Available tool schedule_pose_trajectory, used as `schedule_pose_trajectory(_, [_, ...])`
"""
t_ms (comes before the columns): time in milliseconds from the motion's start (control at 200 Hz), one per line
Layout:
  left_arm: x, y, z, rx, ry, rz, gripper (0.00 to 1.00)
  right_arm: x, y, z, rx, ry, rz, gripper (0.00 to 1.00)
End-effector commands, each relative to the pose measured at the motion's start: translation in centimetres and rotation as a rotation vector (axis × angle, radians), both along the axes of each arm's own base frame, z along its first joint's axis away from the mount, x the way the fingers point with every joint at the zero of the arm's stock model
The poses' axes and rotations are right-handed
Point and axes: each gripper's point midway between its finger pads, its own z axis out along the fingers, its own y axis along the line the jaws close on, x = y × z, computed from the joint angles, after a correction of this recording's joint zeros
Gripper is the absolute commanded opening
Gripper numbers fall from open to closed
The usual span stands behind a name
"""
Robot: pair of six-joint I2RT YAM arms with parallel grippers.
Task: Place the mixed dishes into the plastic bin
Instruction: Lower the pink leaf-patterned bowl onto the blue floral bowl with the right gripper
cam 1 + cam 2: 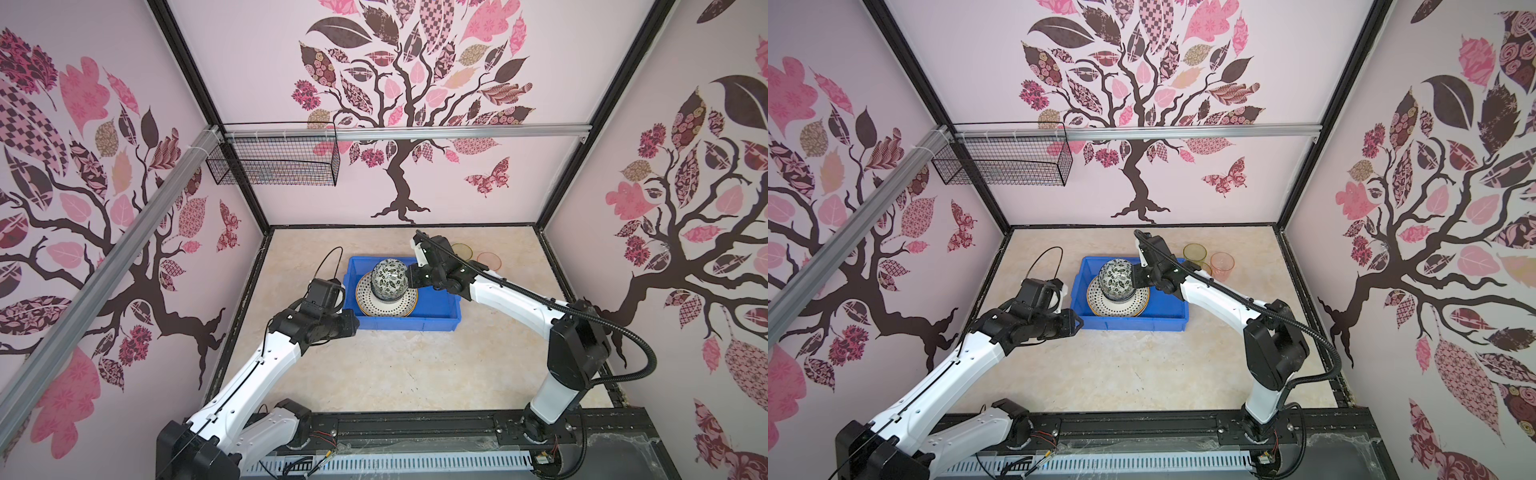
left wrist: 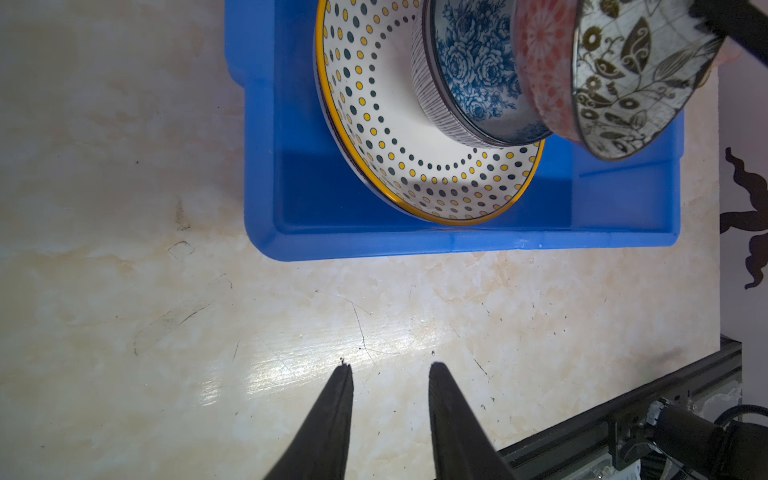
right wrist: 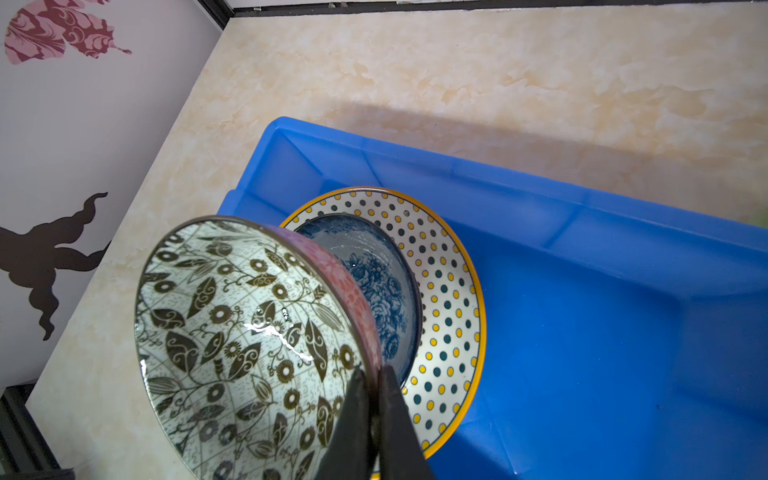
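The plastic bin [image 1: 407, 324] [image 1: 1138, 322] is blue and holds a dotted-rim plate [image 2: 415, 166] [image 3: 449, 291] with a blue floral bowl [image 2: 478, 70] [image 3: 374, 278] on it. My right gripper [image 3: 374, 372] [image 1: 411, 276] is shut on the rim of a black-white leafy bowl [image 1: 388, 276] [image 3: 232, 332], which hangs tilted just above the floral bowl. My left gripper [image 2: 392, 368] is open and empty over bare table beside the bin's near left corner. A yellow cup [image 1: 1195, 251] and a pink cup [image 1: 1222, 266] stand behind the right arm, outside the bin.
A black wire mesh basket [image 1: 274, 160] hangs from the rail on the back wall, high on the left. The right half of the bin floor [image 3: 602, 353] is bare. A black frame rail [image 1: 415, 424] runs along the table's front edge.
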Motion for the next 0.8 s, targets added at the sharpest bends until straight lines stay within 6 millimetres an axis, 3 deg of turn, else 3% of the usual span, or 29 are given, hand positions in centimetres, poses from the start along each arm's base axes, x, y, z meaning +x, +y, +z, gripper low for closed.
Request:
schedule_pose_trajectory(0, [0.1, 0.2, 0.7, 0.001, -0.015, 0.004, 0.35, 1.8, 1.1, 1.9, 0.044, -0.051, -0.001, 0.00])
schedule_pose_trajectory(340, [-0.6, 1.4, 2.3, 0.025, -0.045, 0.035, 0.35, 2.8, 2.1, 0.5, 0.045, -0.019, 0.009, 0.00])
schedule_pose_trajectory(790, [-0.2, 1.1, 1.9, 0.016, -0.037, 0.044, 0.35, 2.9, 0.7, -1.7, -0.058, -0.004, -0.006, 0.00])
